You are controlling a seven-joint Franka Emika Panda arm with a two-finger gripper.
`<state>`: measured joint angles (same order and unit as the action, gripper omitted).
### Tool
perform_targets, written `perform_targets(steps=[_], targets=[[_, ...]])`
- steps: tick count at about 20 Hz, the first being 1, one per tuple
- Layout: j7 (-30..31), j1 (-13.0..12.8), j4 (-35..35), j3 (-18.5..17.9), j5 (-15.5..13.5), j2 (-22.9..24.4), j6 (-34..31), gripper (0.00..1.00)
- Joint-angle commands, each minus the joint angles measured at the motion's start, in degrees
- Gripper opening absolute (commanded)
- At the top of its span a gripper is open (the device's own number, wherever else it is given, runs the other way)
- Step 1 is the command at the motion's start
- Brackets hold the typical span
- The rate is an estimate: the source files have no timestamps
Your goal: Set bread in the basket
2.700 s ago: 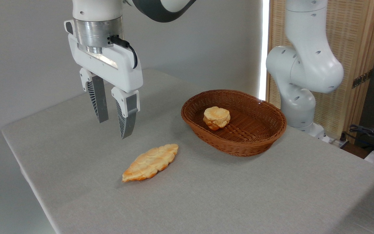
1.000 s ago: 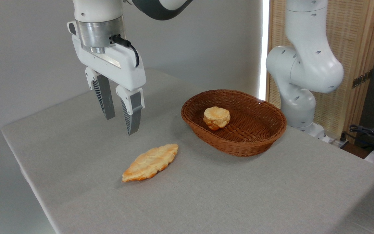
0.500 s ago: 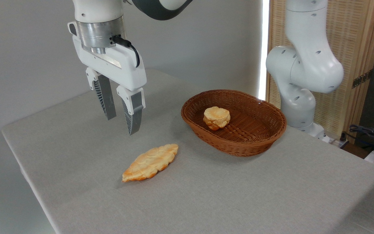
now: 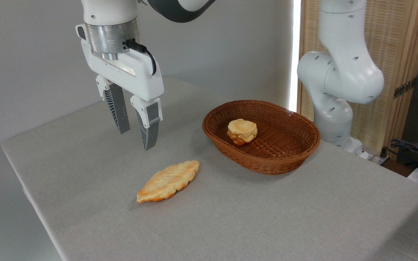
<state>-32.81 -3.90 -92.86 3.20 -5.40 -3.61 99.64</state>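
Nearest the camera lies a bare stretch of grey cloth-covered tabletop (image 4: 230,224), its front edge cut off by the frame.

Next, left of centre, the bread (image 4: 168,181) — a long, flat, leaf-shaped pastry with pointed ends and a bumpy, segmented golden-brown top — lies flat on the cloth. Its long axis runs diagonally, the lower-left tip nearer the camera and the upper-right tip pointing toward the basket. It touches nothing but the cloth and is well outside the basket.

Above and behind the bread, to its left, hangs the claw (image 4: 136,140). Its two ribbed grey fingers (image 4: 151,130) point downward with a wide gap between them; nothing is held. The fingertips are clear of the tabletop and apart from the bread. The white claw body carries a metal flange and a black cable.

Right of centre, farther back, stands the basket (image 4: 267,161) — oval, brown woven wicker, with low flared sides. Inside it, toward its left half, rests a small round puffy bun (image 4: 242,131).

Behind the basket, at the tabletop's far right edge, rises the white arm (image 4: 339,79), its upper links leaving the frame at the top. Farthest back are a plain grey wall and, at right, a slatted wooden screen (image 4: 394,54).
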Motion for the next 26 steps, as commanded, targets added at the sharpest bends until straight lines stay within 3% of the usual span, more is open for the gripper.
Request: perform_targets(steps=[1,16,26], targets=[[-1.0,0.6,0.8,0.1,-1.0,0.2,-1.3,1.0],[-1.2,0.6,-0.1,0.1,-0.7,-0.2,0.7,1.0],[-8.1,0.6,-9.5,-0.3,-0.7,-0.2,1.4,1.0]])
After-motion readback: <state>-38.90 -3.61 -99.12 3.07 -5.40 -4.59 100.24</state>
